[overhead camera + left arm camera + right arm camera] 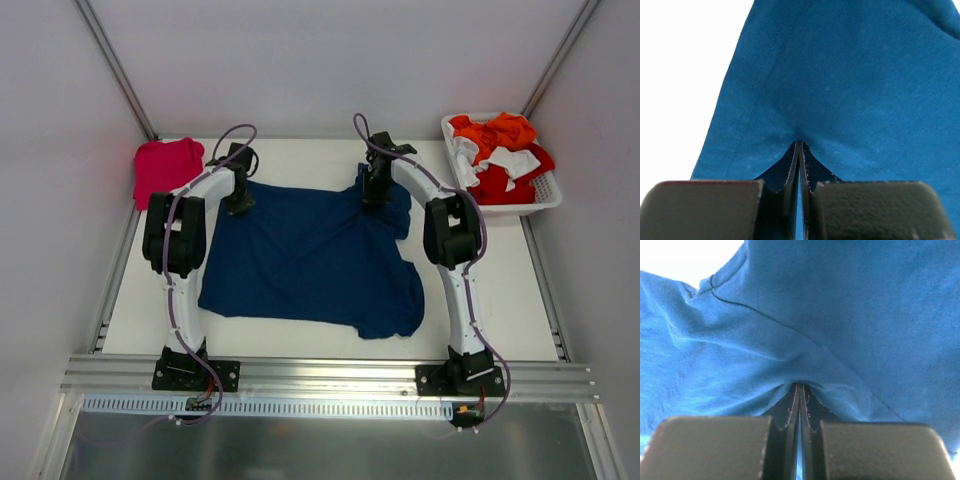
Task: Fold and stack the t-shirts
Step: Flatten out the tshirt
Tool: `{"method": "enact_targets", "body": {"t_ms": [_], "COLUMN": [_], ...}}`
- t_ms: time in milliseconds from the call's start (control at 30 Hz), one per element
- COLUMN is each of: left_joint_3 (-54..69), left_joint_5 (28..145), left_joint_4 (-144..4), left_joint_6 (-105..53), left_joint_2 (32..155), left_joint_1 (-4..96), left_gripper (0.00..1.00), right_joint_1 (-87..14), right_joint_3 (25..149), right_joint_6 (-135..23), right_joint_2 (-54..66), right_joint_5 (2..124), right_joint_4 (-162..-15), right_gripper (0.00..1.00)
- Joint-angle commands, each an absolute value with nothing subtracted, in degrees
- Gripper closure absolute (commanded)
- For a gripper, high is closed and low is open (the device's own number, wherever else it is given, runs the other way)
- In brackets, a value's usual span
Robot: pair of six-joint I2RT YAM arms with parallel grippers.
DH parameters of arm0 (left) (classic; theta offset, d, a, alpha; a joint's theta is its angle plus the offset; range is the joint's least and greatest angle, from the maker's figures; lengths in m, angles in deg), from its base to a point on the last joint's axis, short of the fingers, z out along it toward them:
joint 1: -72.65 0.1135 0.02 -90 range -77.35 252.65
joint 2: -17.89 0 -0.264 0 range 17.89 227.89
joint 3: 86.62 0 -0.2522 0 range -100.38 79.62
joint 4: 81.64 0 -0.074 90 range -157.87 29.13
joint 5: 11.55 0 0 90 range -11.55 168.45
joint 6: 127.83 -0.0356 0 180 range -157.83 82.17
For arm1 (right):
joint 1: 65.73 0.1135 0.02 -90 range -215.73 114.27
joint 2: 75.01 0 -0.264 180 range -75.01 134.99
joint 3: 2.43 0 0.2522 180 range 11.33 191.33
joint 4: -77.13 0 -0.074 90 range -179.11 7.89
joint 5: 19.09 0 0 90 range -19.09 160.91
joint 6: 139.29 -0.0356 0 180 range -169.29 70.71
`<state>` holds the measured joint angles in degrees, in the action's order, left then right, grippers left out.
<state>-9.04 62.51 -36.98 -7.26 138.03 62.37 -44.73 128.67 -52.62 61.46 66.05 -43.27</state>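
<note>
The navy t-shirt (310, 260) lies spread across the middle of the table, its far right part bunched. My left gripper (238, 205) is down at the shirt's far left corner. In the left wrist view its jaws (799, 143) are shut, with the tips pinching the blue cloth (850, 85) just inside the stitched hem. My right gripper (375, 198) is at the far right edge, near a sleeve. Its jaws (800, 385) are shut on a pucker of the cloth (740, 355), and folds run into the tips. The pinkish-red t-shirt (167, 168) sits folded at the far left corner.
A white basket (550, 192) at the far right holds a heap of orange, red and white clothes (500, 150). Grey walls close in the table on three sides. An aluminium rail (330, 375) runs along the near edge by the arm bases.
</note>
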Motion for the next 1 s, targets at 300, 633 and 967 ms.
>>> {"method": "enact_targets", "body": {"t_ms": [300,633,967], "left_joint_3": [-23.3,-13.3,13.1], "left_joint_5": [66.8,60.0,52.8], "left_joint_4": [-30.4,-35.2,-38.3], "left_joint_6": [-9.2,-8.3,-3.0], "left_joint_2": [148.1,128.5,97.7], "left_joint_1": [65.5,61.5,39.9], "left_gripper": [1.00,0.74,0.03], "right_joint_1": [-51.1,-51.0,-36.4], "right_joint_3": [145.9,122.9,86.3], "right_joint_6": [-51.7,-48.0,-49.3], "right_joint_2": [70.3,46.3,3.8], "right_joint_5": [60.1,59.2,72.3], "right_joint_4": [-36.2,-47.7,-49.5], "right_gripper": [0.99,0.77,0.58]}}
